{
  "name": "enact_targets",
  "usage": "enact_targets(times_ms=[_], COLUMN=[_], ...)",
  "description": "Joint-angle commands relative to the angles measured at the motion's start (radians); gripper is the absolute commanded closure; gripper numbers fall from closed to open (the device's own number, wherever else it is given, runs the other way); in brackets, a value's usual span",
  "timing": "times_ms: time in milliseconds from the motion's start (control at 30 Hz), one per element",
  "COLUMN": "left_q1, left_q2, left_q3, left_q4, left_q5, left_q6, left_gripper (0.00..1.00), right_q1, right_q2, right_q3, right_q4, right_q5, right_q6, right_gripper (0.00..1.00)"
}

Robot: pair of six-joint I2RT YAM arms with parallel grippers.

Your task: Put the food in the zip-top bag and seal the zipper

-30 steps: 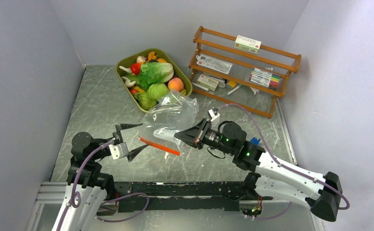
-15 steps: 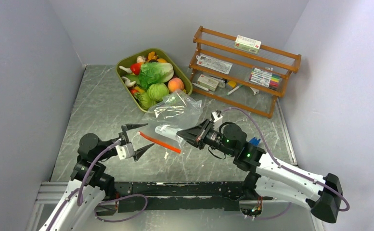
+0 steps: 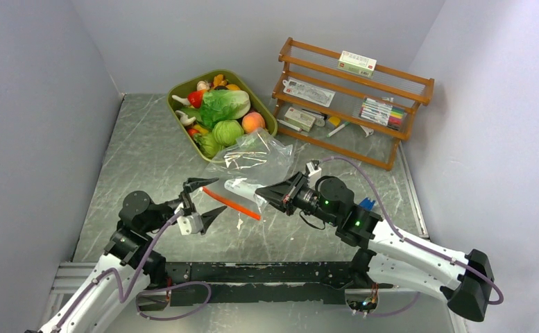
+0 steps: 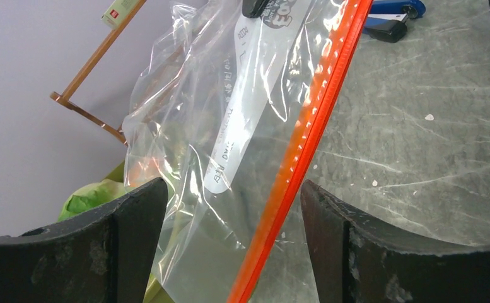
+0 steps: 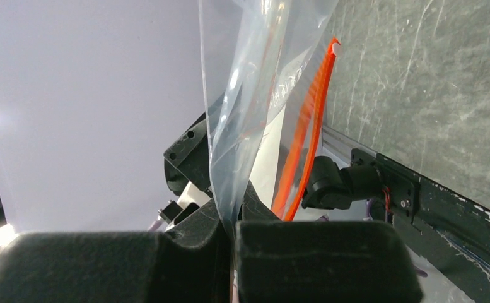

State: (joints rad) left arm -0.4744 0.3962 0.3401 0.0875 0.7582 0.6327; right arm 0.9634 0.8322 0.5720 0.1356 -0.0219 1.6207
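From above, the clear, floppy plastic zip-top bag (image 3: 252, 156) is held up in the air above the middle of the grey marbled table (image 3: 141, 152), with its thin orange-red plastic zipper (image 3: 233, 205) running along its 7 o'clock edge. The left tool (image 3: 219, 194) is standing wide, its two prongs straddling the zipper's 9 o'clock end. The right tool (image 3: 259, 195) is pointing toward 9 o'clock and pinching the bag beside its white label (image 3: 242, 188). The toy food is sitting in the olive-green oval tub (image 3: 183, 90) at 11 o'clock from the bag: leafy green lettuce (image 3: 223, 104), round green cabbage (image 3: 227, 131) and orange-pink peach (image 3: 253, 122). A brown wooden rack (image 3: 391, 158) is standing at 1 o'clock. In the left wrist view, the black fingers (image 4: 122, 246) are gaping far apart, and the zipper is passing between them from 6 o'clock up to 1 o'clock, nearer the right-hand finger, with the bag spreading toward 11 o'clock. In the right wrist view, the tool is squeezing a fold of the clear plastic, jaws pressed together, while the zipper is curving beyond it toward 12 o'clock.
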Motion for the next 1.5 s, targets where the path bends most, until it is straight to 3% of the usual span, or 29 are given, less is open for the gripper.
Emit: enact_targets(times_ms=[0,800,1467], left_q1=[-0.024,-0.040,-0.105], left_q2=[-0.004,-0.018,0.123], left_q3=[0.012,-0.005,0.029], left_q4=[0.008,0.040,0.027], left_q5=[-0.038,-0.154,-0.182], left_q6=[0.067,0.265,0.386], left_gripper=[0.24,0.33,0.36], right_q1=[-0.005,-0.005,-0.005], right_q2=[0.004,0.013,0.013], right_q3=[0.009,-0.034,-0.072], right_q4=[0.023,0.069,0.185], right_q5=[0.001,-0.048,-0.085], right_q6=[0.023,0.083,0.162], right_gripper=[1.00,1.00,1.00])
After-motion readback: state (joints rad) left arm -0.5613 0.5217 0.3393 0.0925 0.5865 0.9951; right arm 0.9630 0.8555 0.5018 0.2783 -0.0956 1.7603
